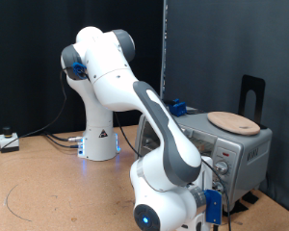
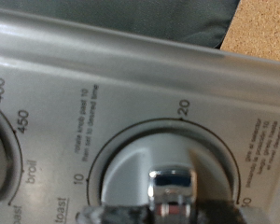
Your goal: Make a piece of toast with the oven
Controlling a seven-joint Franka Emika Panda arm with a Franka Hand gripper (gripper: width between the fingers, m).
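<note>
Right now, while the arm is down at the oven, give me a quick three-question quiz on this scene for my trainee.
1. True or false: a round wooden plate lies on top of the oven.
2. Which thing is the gripper nearest to? A) a dial on the oven's front panel; B) a slice of bread; C) the plate.
3. Fill in: in the wrist view, the numbers printed around that dial are 10, ___ and 30.

Key: 1 true; 2 A; 3 20.
</note>
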